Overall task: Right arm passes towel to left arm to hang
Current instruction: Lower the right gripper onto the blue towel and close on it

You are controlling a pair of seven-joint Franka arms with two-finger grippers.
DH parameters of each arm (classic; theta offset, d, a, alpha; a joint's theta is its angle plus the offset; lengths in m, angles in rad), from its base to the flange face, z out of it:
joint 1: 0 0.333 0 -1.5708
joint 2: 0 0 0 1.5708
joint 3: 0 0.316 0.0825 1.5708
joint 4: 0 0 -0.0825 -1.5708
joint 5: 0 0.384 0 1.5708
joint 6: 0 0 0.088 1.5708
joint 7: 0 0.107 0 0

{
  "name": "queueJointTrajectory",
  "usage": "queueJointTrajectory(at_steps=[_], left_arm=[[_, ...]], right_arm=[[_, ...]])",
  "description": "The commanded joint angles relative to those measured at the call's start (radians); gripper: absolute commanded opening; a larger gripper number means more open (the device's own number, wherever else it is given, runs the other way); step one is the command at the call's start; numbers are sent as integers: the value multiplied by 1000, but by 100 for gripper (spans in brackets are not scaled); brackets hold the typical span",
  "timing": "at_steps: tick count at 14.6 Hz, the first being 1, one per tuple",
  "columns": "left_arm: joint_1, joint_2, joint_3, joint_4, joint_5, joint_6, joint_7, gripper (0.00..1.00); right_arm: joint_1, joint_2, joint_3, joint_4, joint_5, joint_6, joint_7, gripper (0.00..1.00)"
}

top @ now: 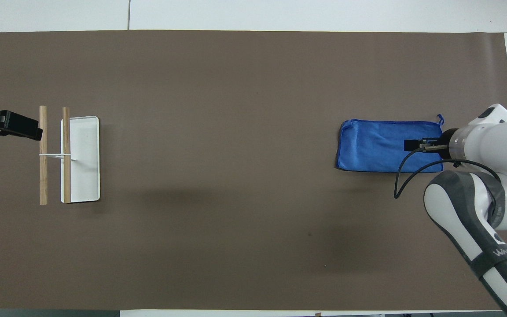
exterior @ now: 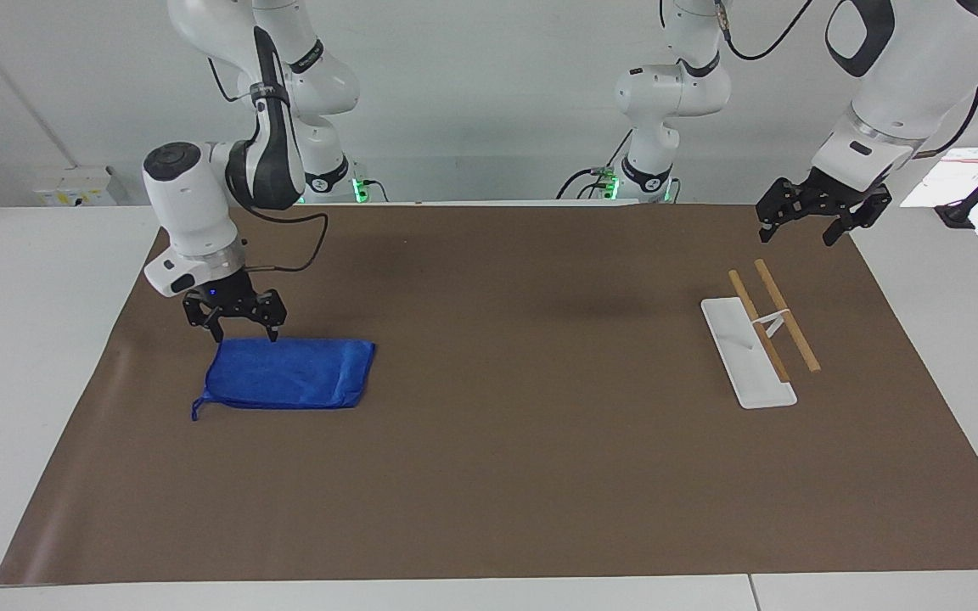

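Note:
The blue towel [exterior: 289,373] lies folded flat on the brown mat toward the right arm's end, its loop tag at a corner; it also shows in the overhead view [top: 381,145]. My right gripper [exterior: 244,333] is open, pointing down, above the middle of the towel's width, at the end with the loop tag. In the overhead view the right gripper [top: 414,145] covers that end of the towel. My left gripper [exterior: 803,229] is open and waits in the air at the left arm's end, above the mat's corner near the rack; the overhead view shows it too [top: 13,127].
A white tray [exterior: 731,352] with two wooden bars [exterior: 786,314] raised over it stands toward the left arm's end; it also shows in the overhead view [top: 87,176]. The brown mat [exterior: 523,441] covers most of the table.

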Motion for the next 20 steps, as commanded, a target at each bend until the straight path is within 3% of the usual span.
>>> queueJointTrajectory(at_steps=[1,5,9,10,11,14,17,20], left_arm=[[-6,-23,9,-28,-6,14,-8,100],[-6,-23,9,-28,-6,14,-8,100],[-6,-23,9,-28,-6,14,-8,100],[-6,-23,9,-28,-6,14,-8,100],[-6,-23,9,-28,-6,14,-8,100],[-6,-23,9,-28,-6,14,-8,100],[-6,-23,8,-28,-6,14,-8,100],[-6,-23,8,-28,-6,14,-8,100]], right_arm=[[-38,72,4,-4,-3,73,-63,100],[-43,127,4,-5,0,92,-61,100],[-35,134,5,-16,11,92,-60,99],[-35,140,5,-16,11,92,-60,89],[-35,140,5,-16,11,92,-61,72],[-34,138,5,-19,11,87,-60,0],[-34,138,5,-14,18,75,-46,0],[-12,106,11,65,21,-76,-40,0]])
